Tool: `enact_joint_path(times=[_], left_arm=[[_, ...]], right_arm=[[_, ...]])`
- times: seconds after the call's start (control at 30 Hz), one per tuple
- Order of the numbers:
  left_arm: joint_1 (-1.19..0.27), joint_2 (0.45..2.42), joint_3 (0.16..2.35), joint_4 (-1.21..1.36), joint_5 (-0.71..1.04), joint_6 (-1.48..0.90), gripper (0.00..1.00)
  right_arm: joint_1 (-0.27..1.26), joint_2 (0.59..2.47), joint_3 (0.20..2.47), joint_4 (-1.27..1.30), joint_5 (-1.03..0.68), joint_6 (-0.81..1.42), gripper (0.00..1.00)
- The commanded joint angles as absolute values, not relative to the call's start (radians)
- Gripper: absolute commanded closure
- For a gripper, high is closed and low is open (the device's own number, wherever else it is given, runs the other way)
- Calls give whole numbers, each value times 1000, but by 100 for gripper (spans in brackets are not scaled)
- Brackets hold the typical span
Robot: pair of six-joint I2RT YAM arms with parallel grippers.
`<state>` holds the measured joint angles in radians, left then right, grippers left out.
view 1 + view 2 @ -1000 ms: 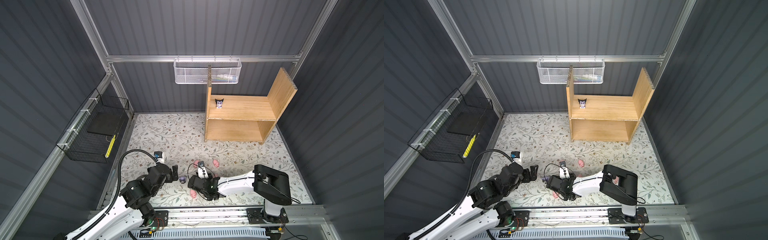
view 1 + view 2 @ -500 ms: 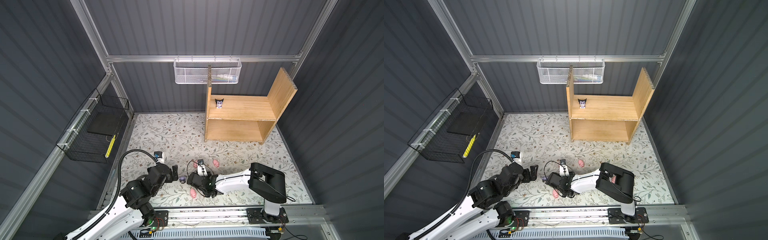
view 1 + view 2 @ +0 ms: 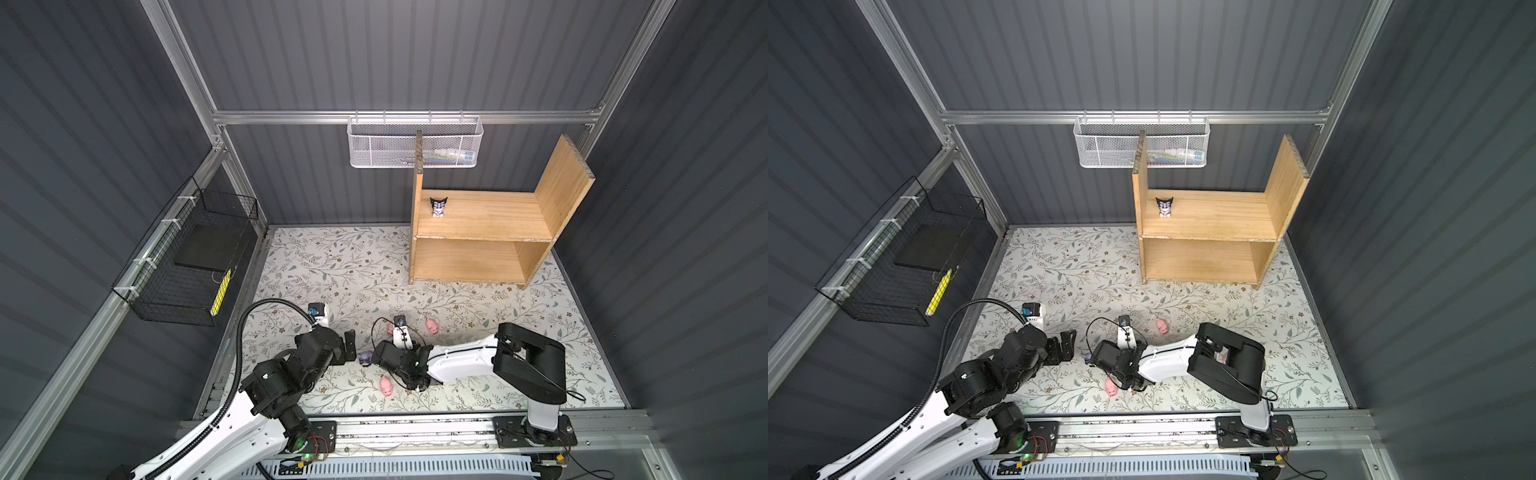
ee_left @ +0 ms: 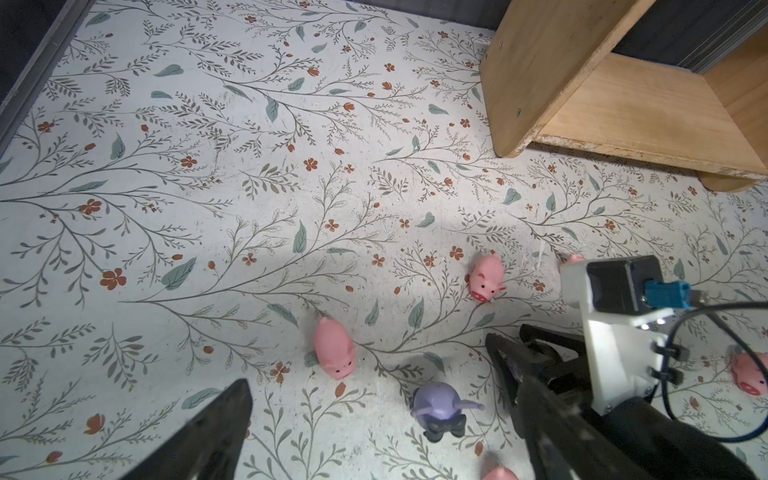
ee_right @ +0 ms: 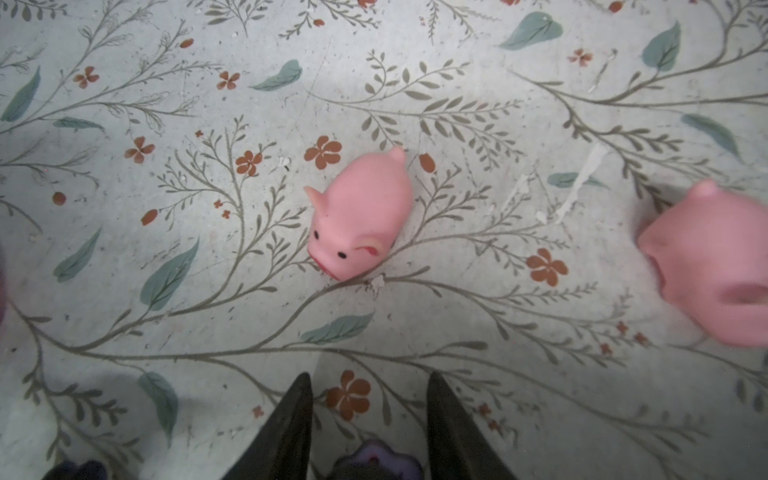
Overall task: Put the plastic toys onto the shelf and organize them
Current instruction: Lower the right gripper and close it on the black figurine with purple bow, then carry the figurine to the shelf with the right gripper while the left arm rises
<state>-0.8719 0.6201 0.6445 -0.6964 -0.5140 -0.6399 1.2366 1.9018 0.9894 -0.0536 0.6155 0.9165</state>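
One shelf (image 3: 478,216), floral mat (image 3: 332,266), grey walls (image 3: 395,54)

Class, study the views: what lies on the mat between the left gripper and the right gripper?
A lavender-hooded figurine lies on the mat between the left gripper and the right gripper, shown in a top view and the left wrist view.

Dark grey ribbed wall panels (image 3: 374,54) in a silver aluminium frame (image 3: 291,117) enclose a pale leaf-and-flower-print table (image 3: 332,257), with a white mesh basket (image 3: 374,145) and a black wire basket (image 3: 174,299) hung up.
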Motion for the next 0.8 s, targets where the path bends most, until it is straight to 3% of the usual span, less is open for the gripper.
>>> enact_joint_path(times=[0.0,0.43,0.77], left_arm=[[-877,619,640,-717,-532,-640,0],[-877,617,645,-718,-534,-635,1],[-877,627,674,-727,-540,-623,1]], right_arm=[[1234,1934,1000,-110,588,925,65],[1231,1889,1002,-159,580,844,74],[1213,1768,1017,-208,502,619,79]])
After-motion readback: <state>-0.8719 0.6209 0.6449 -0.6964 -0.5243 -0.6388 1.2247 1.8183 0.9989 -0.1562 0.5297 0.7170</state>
